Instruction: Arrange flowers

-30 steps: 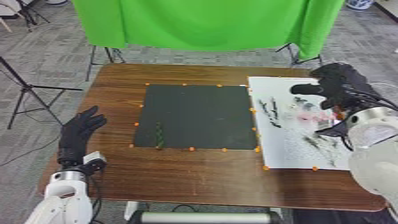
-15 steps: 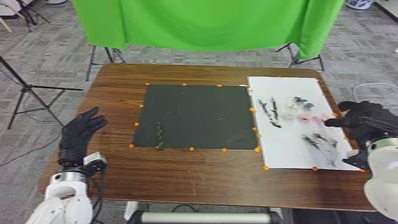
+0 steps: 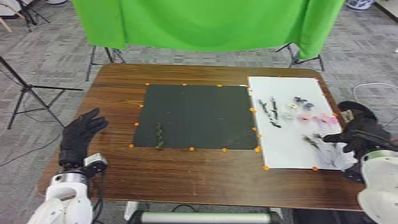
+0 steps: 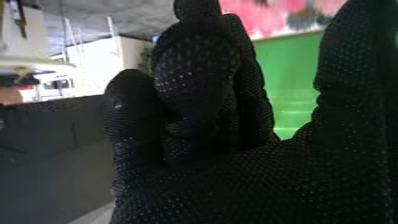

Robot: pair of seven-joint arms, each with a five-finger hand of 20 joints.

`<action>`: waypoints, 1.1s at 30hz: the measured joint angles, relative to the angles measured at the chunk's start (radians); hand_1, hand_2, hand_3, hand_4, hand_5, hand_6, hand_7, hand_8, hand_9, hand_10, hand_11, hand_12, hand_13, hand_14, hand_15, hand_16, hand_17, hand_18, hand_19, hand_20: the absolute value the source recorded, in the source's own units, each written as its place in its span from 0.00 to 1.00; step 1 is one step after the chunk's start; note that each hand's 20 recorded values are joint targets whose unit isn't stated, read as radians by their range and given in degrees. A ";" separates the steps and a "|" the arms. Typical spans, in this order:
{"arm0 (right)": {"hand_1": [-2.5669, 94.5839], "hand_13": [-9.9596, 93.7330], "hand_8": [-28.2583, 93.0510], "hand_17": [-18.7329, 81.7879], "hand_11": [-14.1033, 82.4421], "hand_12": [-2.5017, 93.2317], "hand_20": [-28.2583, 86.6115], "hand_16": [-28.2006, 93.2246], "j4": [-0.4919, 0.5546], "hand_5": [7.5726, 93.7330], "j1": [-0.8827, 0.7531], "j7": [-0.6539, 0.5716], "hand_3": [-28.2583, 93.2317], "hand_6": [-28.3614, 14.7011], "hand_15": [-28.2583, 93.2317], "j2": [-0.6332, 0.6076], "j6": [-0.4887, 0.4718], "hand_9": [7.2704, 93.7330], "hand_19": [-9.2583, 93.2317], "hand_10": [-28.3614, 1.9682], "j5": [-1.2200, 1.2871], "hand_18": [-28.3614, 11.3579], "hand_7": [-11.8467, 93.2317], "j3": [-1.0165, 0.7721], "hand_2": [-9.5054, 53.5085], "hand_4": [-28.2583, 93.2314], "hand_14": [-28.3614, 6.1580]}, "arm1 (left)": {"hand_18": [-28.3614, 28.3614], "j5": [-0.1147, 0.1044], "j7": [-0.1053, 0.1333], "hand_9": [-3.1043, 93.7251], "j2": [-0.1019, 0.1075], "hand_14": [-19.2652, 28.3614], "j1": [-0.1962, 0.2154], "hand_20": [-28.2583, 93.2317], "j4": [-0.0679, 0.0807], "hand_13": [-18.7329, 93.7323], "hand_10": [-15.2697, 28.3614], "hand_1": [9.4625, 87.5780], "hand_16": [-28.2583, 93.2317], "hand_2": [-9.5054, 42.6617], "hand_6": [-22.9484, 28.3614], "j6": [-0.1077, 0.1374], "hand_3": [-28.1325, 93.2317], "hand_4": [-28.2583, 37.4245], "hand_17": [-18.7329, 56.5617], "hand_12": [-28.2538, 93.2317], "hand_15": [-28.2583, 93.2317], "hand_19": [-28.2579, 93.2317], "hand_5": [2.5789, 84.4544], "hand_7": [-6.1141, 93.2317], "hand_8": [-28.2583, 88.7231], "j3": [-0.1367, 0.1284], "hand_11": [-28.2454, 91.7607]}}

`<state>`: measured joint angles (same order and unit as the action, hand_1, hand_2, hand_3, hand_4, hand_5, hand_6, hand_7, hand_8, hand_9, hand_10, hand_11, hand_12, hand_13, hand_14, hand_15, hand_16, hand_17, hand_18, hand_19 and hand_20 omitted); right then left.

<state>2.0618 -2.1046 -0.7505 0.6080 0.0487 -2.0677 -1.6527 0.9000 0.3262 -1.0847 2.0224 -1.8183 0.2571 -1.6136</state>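
My right robot hand [image 3: 360, 136], released, is at the white sheet's [image 3: 284, 156] right edge; my left one [image 3: 82, 131], also released, is well left. On it, pink flowers [image 3: 328, 119] look light (and crushable), wanting a low pinch.

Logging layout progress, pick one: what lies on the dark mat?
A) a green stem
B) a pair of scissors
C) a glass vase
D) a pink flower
A: a green stem lies on the dark mat, towards its near left corner in the head view.
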 measured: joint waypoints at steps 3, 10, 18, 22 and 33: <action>0.35 0.98 0.16 0.85 0.38 0.22 0.56 0.41 -0.006 0.66 0.001 -0.004 0.75 0.58 0.68 0.005 0.000 0.87 1.00 0.49 0.000 0.45 0.27 0.020 0.00 0.07 0.72 | 0.68 0.000 -0.001 0.57 -0.001 0.76 0.000 0.37 0.000 0.56 0.69 0.12 0.19 0.18 0.52 0.000 0.82 0.00 0.40 0.30 0.42 0.29 0.59 0.19 0.17 0.001 0.40; 0.42 1.00 0.16 0.87 0.39 0.22 0.55 0.41 -0.025 0.69 0.009 -0.021 0.77 0.58 0.68 0.013 0.001 0.93 1.00 0.51 -0.016 0.49 0.28 0.064 0.00 0.06 0.76 | 0.68 0.001 -0.003 0.57 -0.002 0.76 0.000 0.37 0.000 0.56 0.69 0.12 0.19 0.17 0.52 0.000 0.82 0.00 0.40 0.30 0.42 0.29 0.59 0.19 0.17 0.001 0.40; 0.63 1.00 0.34 0.92 0.50 0.24 0.50 0.37 -0.038 0.77 0.032 -0.035 0.67 0.57 0.73 0.020 0.030 1.00 0.99 0.57 -0.017 0.54 0.31 0.093 0.00 0.10 0.79 | 0.68 0.001 -0.005 0.57 -0.004 0.76 0.001 0.37 -0.001 0.56 0.69 0.13 0.19 0.17 0.52 0.000 0.82 0.00 0.40 0.30 0.42 0.29 0.59 0.19 0.17 0.001 0.40; 0.66 1.00 0.36 0.94 0.54 0.23 0.50 0.36 -0.052 0.82 0.041 -0.035 0.69 0.57 0.75 0.019 0.101 1.00 0.99 0.57 -0.004 0.54 0.34 0.110 0.00 0.11 0.79 | 0.68 0.001 -0.005 0.57 -0.005 0.76 0.001 0.37 -0.001 0.56 0.69 0.13 0.19 0.17 0.52 0.000 0.82 0.00 0.40 0.30 0.42 0.29 0.59 0.19 0.17 0.000 0.40; 0.66 1.00 0.36 0.96 0.56 0.21 0.51 0.36 -0.032 0.84 0.050 -0.018 0.71 0.56 0.76 0.018 0.185 1.00 0.98 0.58 0.030 0.56 0.35 0.084 0.00 0.12 0.80 | 0.68 0.001 -0.005 0.57 -0.005 0.76 0.001 0.37 -0.001 0.56 0.69 0.14 0.19 0.16 0.52 -0.001 0.83 0.00 0.40 0.30 0.42 0.29 0.59 0.19 0.17 0.000 0.40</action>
<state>2.0297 -2.0549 -0.7685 0.6261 0.2335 -2.0380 -1.5690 0.9011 0.3207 -1.0894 2.0236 -1.8198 0.2566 -1.6132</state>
